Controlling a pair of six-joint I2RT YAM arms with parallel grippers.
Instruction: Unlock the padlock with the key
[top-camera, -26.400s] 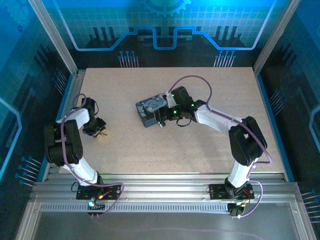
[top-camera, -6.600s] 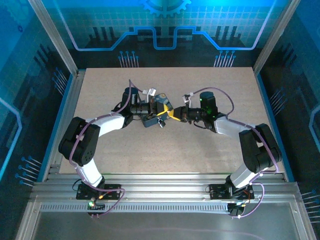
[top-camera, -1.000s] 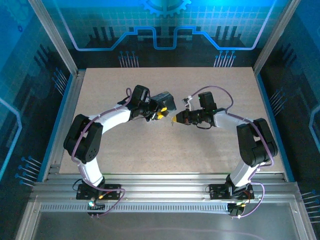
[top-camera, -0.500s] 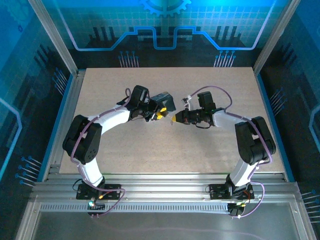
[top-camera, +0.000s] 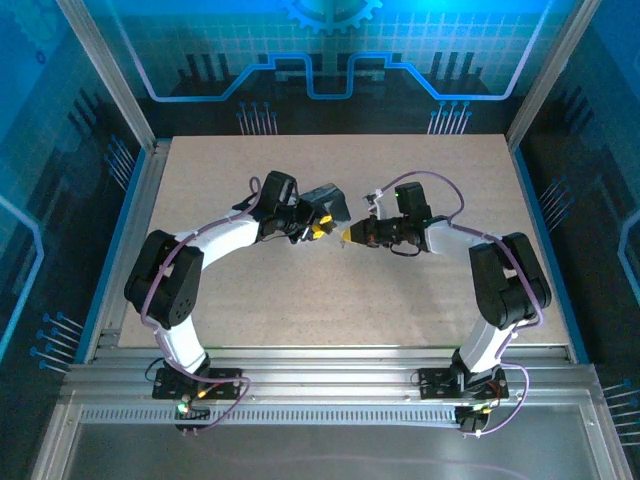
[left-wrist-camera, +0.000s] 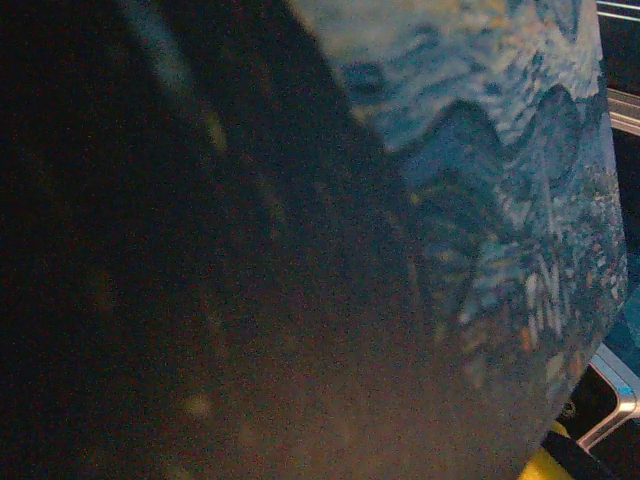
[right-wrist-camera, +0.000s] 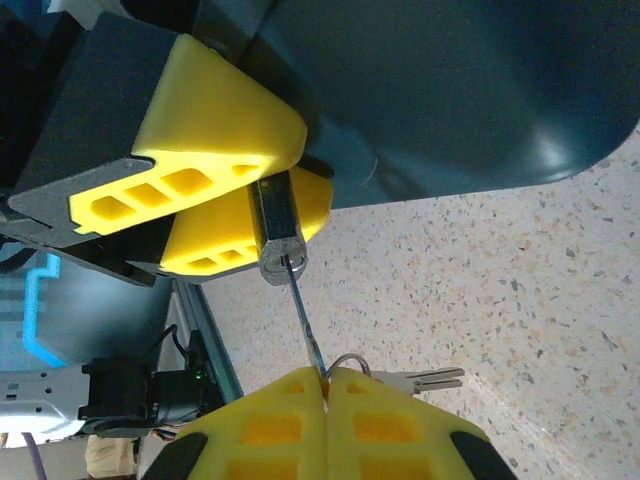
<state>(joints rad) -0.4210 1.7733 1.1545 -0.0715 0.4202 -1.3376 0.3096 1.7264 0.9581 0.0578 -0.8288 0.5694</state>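
The small padlock (right-wrist-camera: 280, 232) sticks out from between the yellow fingers (right-wrist-camera: 200, 150) of my left gripper (top-camera: 318, 229), which is shut on it. The thin key (right-wrist-camera: 303, 312) runs from the padlock's end face, its tip at the keyhole, down to my right gripper (right-wrist-camera: 326, 385), which is shut on the key's head. In the top view the right gripper (top-camera: 347, 237) faces the left one, with only a short gap between them at mid-table. The shackle is hidden.
The dark box with the blue swirl picture (top-camera: 326, 203) is raised at the left gripper and fills the left wrist view (left-wrist-camera: 500, 170). A ring with a spare key (right-wrist-camera: 425, 379) hangs beside the right fingertips. Speckled tabletop (top-camera: 400, 300) lies open around both arms.
Over the last second the right gripper has edged slightly left toward the padlock, bringing the key's tip to it. The left arm and the box have held still.
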